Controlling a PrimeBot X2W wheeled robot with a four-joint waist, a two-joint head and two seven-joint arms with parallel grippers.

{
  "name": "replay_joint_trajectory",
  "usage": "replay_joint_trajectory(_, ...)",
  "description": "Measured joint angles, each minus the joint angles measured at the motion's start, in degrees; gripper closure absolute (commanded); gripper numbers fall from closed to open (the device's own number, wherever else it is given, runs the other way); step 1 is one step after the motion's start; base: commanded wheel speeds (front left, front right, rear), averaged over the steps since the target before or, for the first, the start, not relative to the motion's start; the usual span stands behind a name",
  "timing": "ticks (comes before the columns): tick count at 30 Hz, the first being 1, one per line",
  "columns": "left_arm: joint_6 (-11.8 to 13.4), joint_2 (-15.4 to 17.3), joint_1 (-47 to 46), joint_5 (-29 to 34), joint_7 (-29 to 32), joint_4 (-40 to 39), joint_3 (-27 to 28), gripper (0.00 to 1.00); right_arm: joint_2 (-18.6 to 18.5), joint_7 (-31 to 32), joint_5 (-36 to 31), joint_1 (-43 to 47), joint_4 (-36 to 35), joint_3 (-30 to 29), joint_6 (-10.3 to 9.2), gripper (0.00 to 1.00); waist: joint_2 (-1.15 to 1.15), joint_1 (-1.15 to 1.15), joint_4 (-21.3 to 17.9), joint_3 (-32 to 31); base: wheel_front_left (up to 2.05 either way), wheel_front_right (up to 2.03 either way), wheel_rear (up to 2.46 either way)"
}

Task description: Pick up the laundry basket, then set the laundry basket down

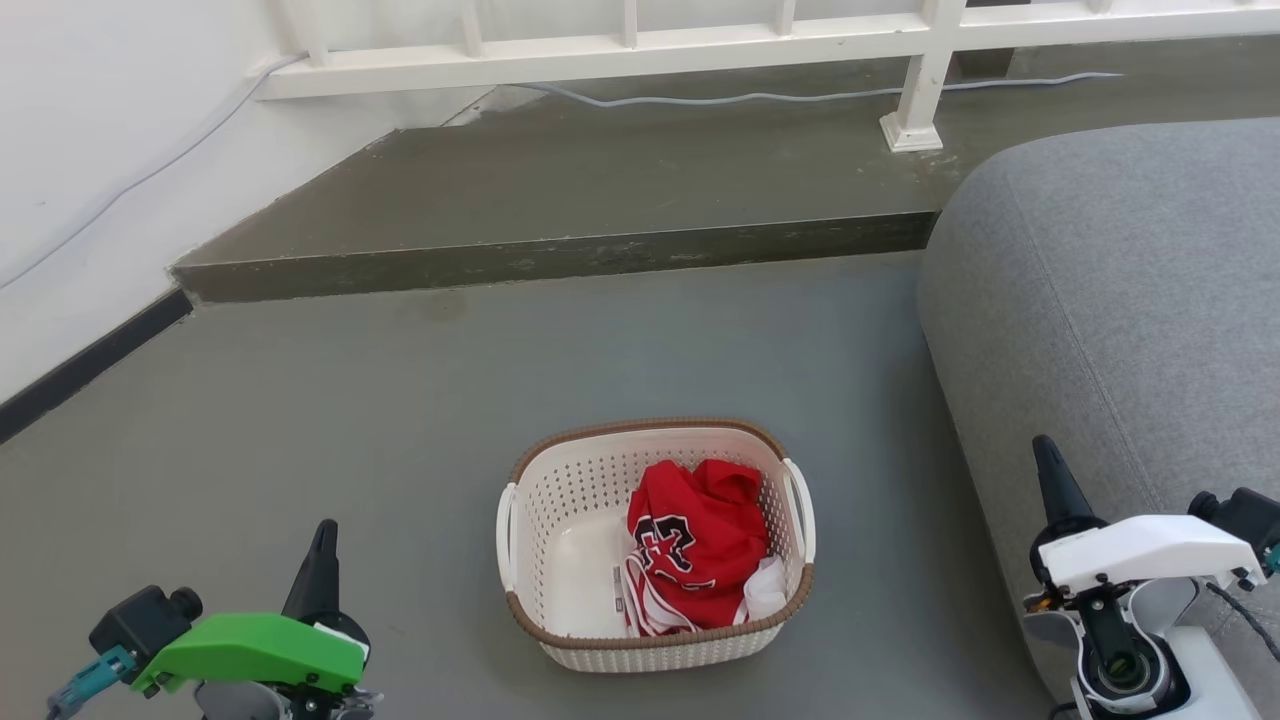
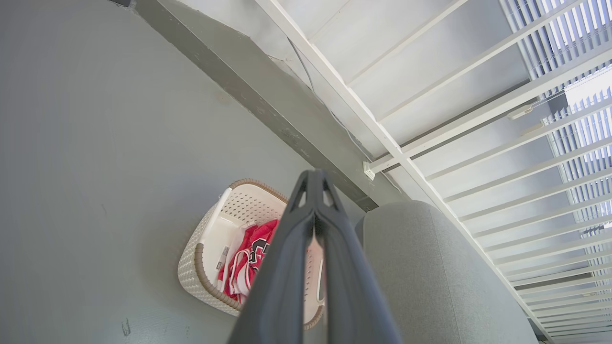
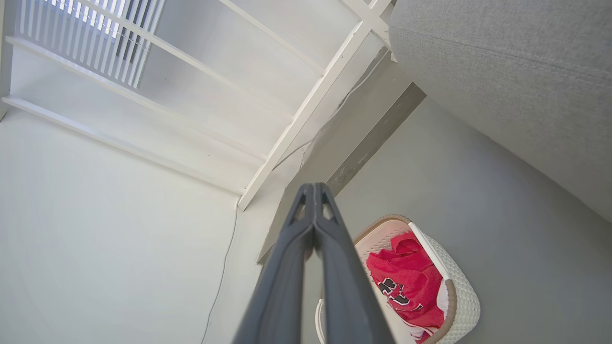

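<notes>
Item: laundry basket (image 1: 585, 500), standing on the grey floor (image 1: 350, 420) just beside the grey sofa (image 1: 1120, 300); it holds a red jersey (image 1: 695, 545).
Your left claw (image 1: 324, 535): fingers pressed together, empty, apart from the basket.
Your right claw (image 1: 1045, 455): fingers together, empty, seen against the sofa.
</notes>
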Motion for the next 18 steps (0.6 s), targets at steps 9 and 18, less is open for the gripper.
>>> replay_joint_trajectory(9, -0.6, 0.0, -0.2, -6.0, 1.2, 0.6, 1.7, 1.0, 0.4, 1.6, 6.0, -0.3, 0.0, -1.8, 1.01, 1.0, 0.0, 0.0, 0.0, 0.0, 0.0, 0.0, 0.0)
replay_joint_trajectory(18, -2.1, 0.0, -0.7, -11.6, 2.9, 1.1, 3.3, 1.0, 0.6, 3.3, 12.0, -0.5, 0.1, -3.6, 2.2, 1.0, 0.0, 0.0, 0.0, 0.1, 0.0, 0.0, 0.0)
